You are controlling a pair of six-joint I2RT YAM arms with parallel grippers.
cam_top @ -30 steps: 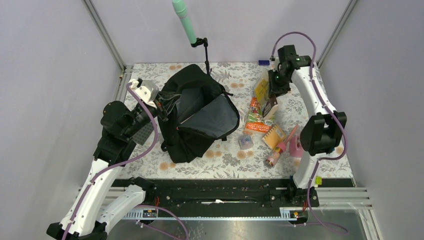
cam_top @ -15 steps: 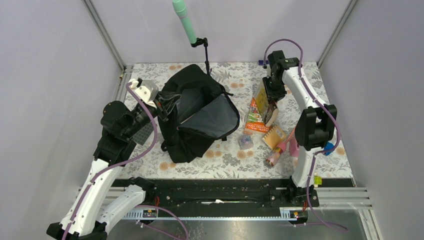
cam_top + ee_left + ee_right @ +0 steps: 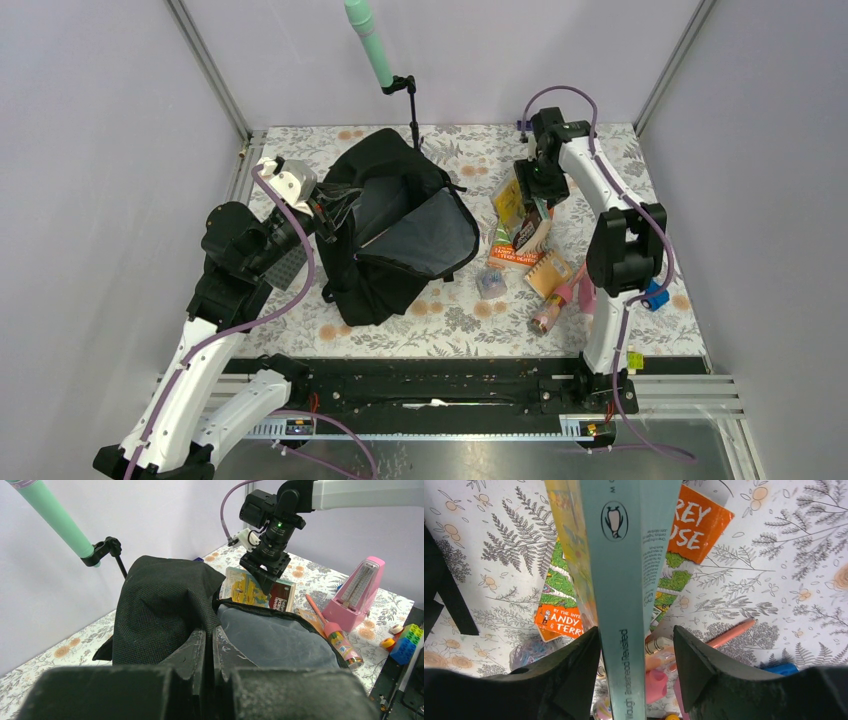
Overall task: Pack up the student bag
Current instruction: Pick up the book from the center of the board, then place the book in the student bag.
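Note:
The student bag [image 3: 400, 235], black with a grey lining, lies open at the table's centre-left and also fills the left wrist view [image 3: 160, 600]. My left gripper [image 3: 322, 208] is shut on the bag's left rim fabric [image 3: 210, 630], holding it up. A pale teal paperback [image 3: 624, 555] stands on edge between my right gripper's [image 3: 636, 645] jaws. The left finger [image 3: 574, 670] touches its spine; the right finger [image 3: 694, 665] stands apart from it. From above, that book [image 3: 515, 205] tilts under the right gripper [image 3: 535, 195], just right of the bag.
An orange book [image 3: 512, 250] lies flat under the paperback. Near it are a spiral notebook [image 3: 548, 273], a pink metronome [image 3: 357, 592], a pencil [image 3: 729, 634], a clip pouch [image 3: 490, 285] and toy blocks [image 3: 407, 642]. A green tube on a stand [image 3: 370, 45] rises behind the bag.
The right arm has moved down over the paperback, and its jaws have spread so one finger no longer touches the book. The left arm has not moved.

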